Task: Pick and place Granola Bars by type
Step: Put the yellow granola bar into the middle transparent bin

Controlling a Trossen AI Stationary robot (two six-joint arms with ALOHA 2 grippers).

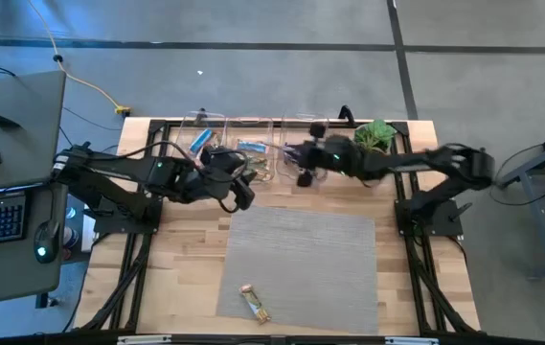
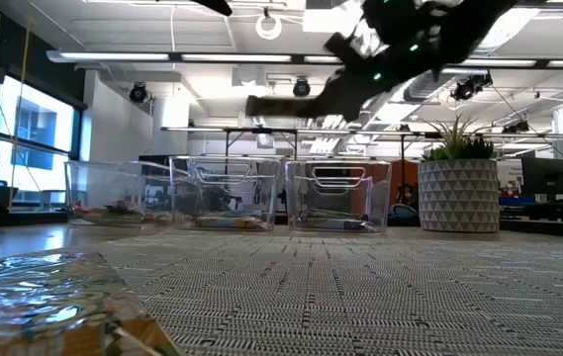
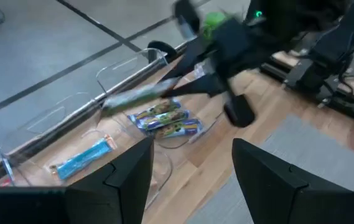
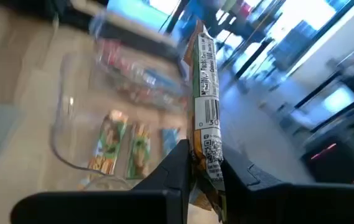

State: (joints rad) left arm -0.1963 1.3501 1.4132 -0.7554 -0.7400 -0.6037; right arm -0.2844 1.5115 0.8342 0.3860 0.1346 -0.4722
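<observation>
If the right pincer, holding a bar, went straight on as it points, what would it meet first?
Likely the clear bin holding green-orange bars, which lies ahead of the right pincer and its held bar; depth is unclear.

Both dark arms are stretched toward the clear bins (image 1: 253, 144) at the table's (image 1: 186, 259) far edge. One granola bar (image 1: 255, 303) is left lying on the grey mat (image 1: 301, 259). A potted plant (image 1: 375, 132) is placed beside the bins.

Two arms (image 1: 147, 177), three clear bins (image 2: 232, 193), one plant (image 2: 459, 193)
</observation>
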